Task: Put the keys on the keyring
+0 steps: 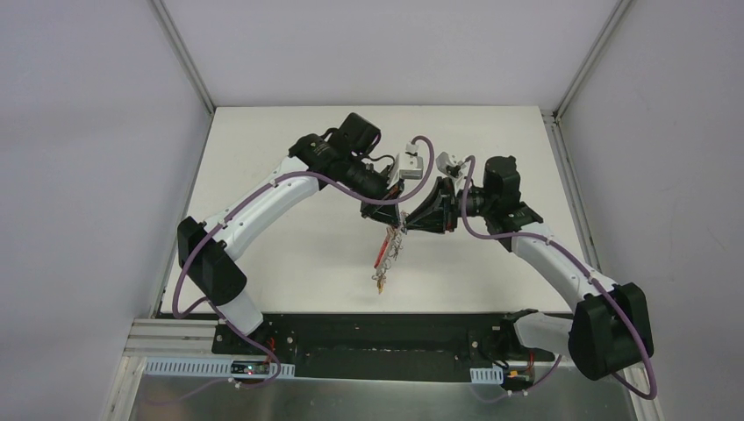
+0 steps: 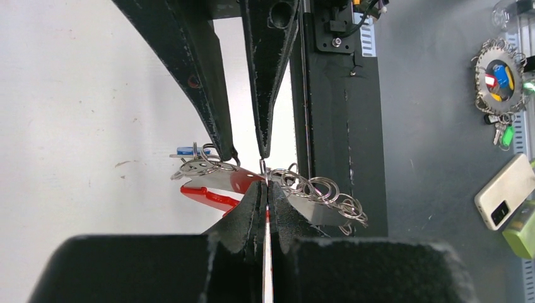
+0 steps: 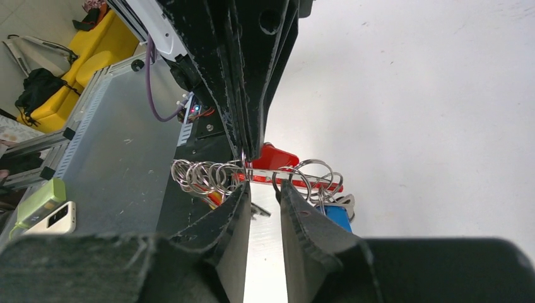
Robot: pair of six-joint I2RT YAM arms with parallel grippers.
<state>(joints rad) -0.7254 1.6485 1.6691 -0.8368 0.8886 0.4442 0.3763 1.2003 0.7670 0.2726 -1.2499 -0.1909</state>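
The keyring [image 1: 392, 250] hangs in the air between both grippers above the white table. My left gripper [image 2: 266, 188] is shut on one of its grey rings, and the red band [image 2: 211, 192] and a chain of rings [image 2: 325, 189] spread to either side. My right gripper [image 3: 265, 188] faces it, open. Its fingertips [image 3: 243, 189] sit just below the rings [image 3: 202, 175], with nothing clamped between them. A blue-headed key [image 3: 337, 218] hangs on the bunch beside the red band [image 3: 277, 156]. More keys [image 1: 380, 281] dangle at the bottom.
The black base plate [image 2: 328, 113] runs along the table's near edge. Beyond it on the grey floor lie another ring bunch with coloured tags [image 2: 498, 69], a phone [image 2: 508, 199] and a green object [image 2: 523, 233]. The white table [image 1: 289, 254] extends on all sides.
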